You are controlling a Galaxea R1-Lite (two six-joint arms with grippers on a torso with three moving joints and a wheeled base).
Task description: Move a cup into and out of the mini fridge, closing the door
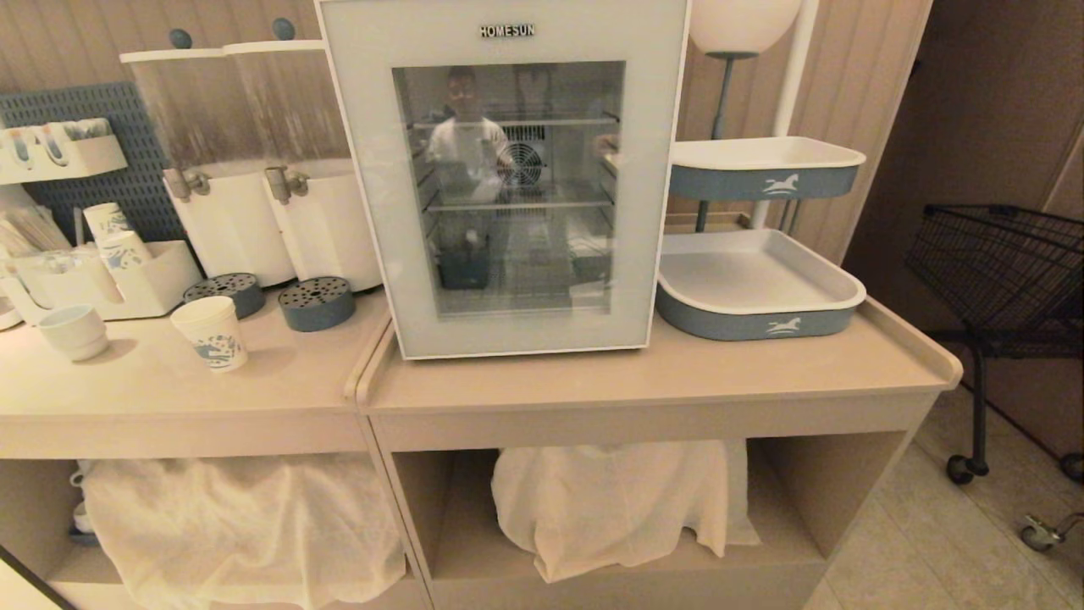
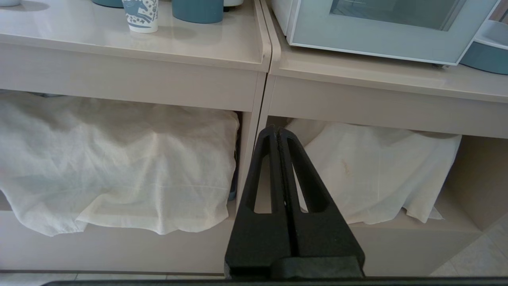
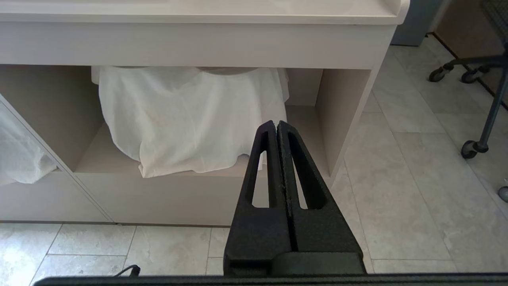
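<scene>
Pale wood-panelled walls back two beige tables pushed edge to edge, with white cloths bundled on the open shelves below and grey floor tiles running off toward a wheeled black wire cart. Both arms hang low in front of the shelves. The left gripper has its fingers pressed together and empty, and so does the right gripper.

The cup stands on the left-hand table, above and ahead of the left gripper and off toward its outer side. The mini fridge sits on the adjoining table, well above both grippers, its door flat against the body.

Risks, as I judge them:
- The thin paper cup could crush or tip if squeezed hard or nudged at the rim.
- A shorter white cup and the blue drip trays stand near it; a wide approach could knock them.
- The door shows no handle I can make out, so pulling it may slide the whole fridge.
- Rising from below, either gripper could catch the table's front edge.
</scene>
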